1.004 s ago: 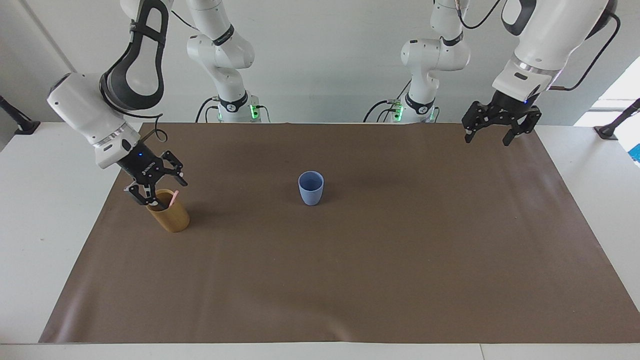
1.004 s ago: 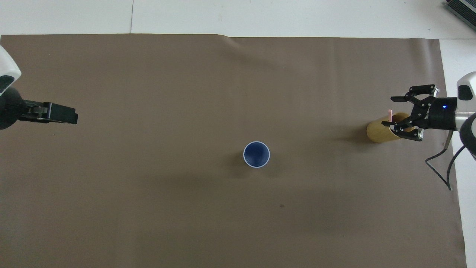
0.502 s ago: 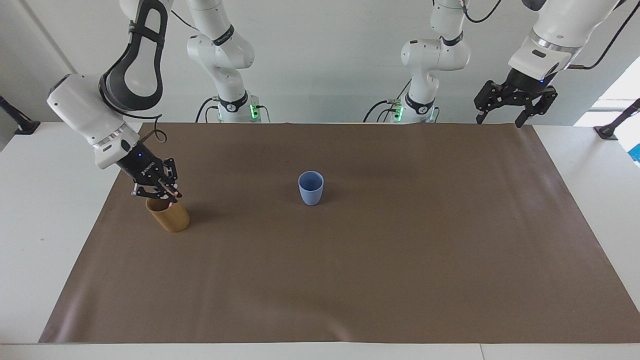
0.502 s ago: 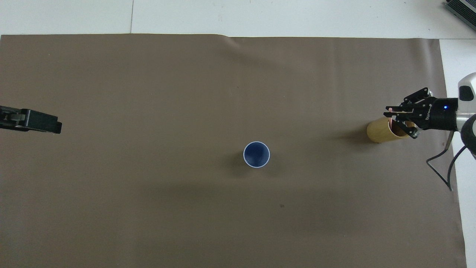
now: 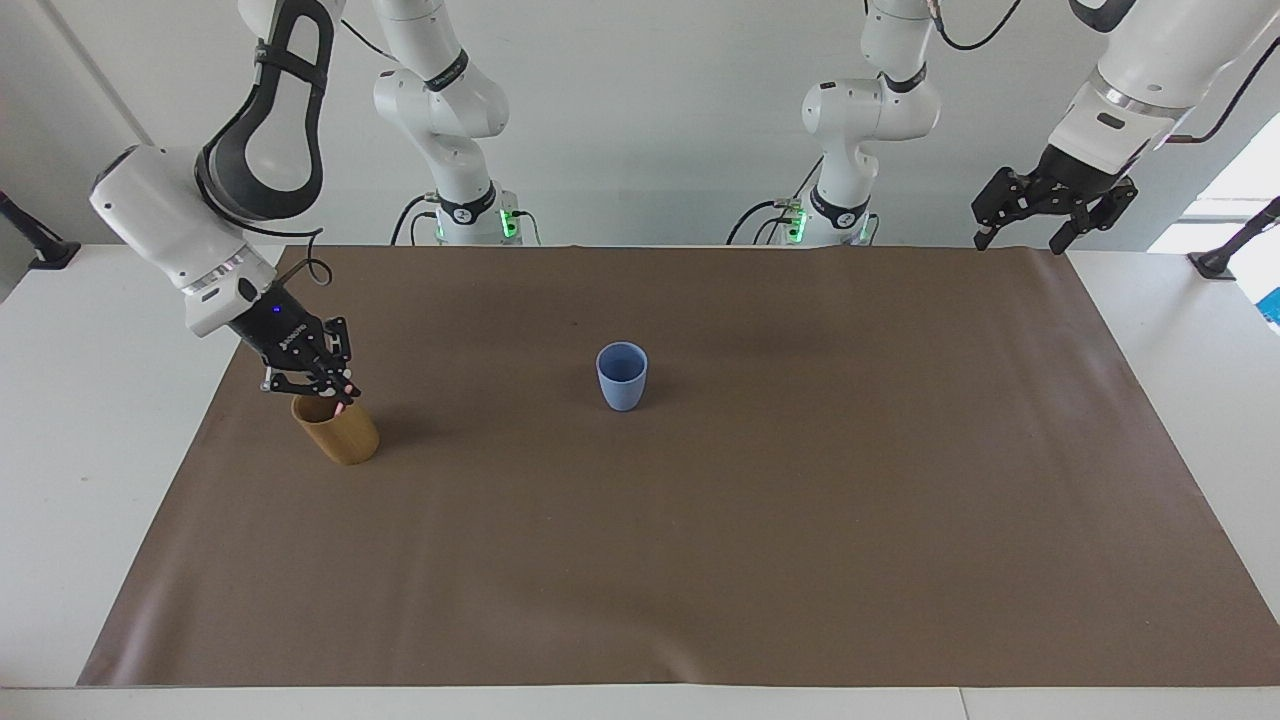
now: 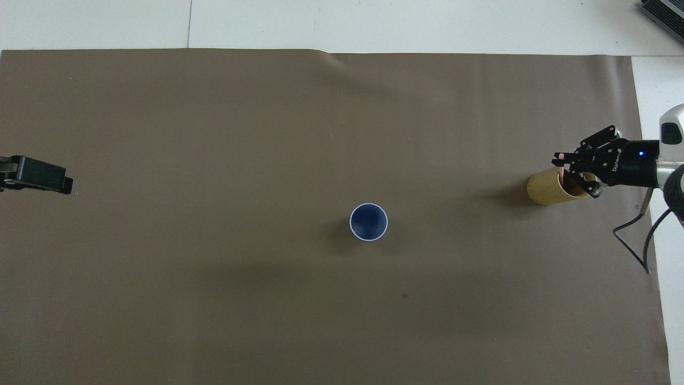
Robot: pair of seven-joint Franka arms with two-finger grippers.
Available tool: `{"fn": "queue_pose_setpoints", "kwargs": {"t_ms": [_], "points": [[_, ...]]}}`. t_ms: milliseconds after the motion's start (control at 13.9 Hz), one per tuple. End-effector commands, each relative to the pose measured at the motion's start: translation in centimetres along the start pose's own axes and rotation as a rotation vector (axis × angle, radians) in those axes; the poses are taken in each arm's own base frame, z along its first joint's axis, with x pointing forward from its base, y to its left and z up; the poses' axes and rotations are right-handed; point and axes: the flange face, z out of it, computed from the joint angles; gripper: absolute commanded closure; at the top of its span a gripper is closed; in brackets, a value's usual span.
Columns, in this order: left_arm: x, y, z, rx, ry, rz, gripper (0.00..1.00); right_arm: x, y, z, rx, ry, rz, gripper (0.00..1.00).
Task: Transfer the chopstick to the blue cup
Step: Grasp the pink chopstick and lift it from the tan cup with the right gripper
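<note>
The right gripper (image 5: 340, 392) sits at the mouth of the tan wooden-looking cup (image 5: 340, 432), its jaws drawn tight on the top end of the pale pink chopstick (image 5: 343, 402), which shows only as a small pink tip at the fingertips while the rest stands inside that cup. The grip is taken at the top because that end alone rises clear of the rim; the wrist tilts in from the desk's edge so the jaws can reach it without knocking the cup.

The blue cup (image 5: 622, 376) stands upright and empty, well apart from the tan cup toward the left arm's end of the brown mat (image 5: 700, 560), with nothing between the 2 cups. By the look of it, the lift out of the tan cup has yet to begin.

The left gripper (image 5: 1053, 205) waits, raised over the mat's side edge well away from the tan cup, jaws spread wide and holding nothing.

White lettering runs along the right gripper's black body, too small to read. No other writing shows.
</note>
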Motion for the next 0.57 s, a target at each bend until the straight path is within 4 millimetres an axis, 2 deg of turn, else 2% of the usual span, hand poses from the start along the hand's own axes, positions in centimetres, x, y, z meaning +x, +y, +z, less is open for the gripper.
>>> {"fn": "queue_pose_setpoints", "kwargs": {"t_ms": [0,72,287,359,502], "points": [[-0.6,-0.2,-0.6,0.012,-0.014,0.007,0.00,-0.6,0.7,-1.6,0.028,0.052,0.010,1.00],[-0.6,-0.3,-0.6,0.012,-0.014,0.002,0.00,-0.3,0.6,-1.8,0.039,0.080,0.021,1.00],[-0.6,-0.1,-0.6,0.010,-0.011,0.005,0.00,2.2,1.0,-4.4,0.047,0.118,0.076,1.00],[-0.6,-0.1,-0.6,0.010,-0.011,0.005,0.00,3.2,1.1,-5.5,0.035,0.120,0.080,1.00],[-0.6,-0.2,-0.6,0.010,-0.011,0.004,0.00,6.0,0.0,-9.0,0.026,0.123,0.122,1.00]]}}
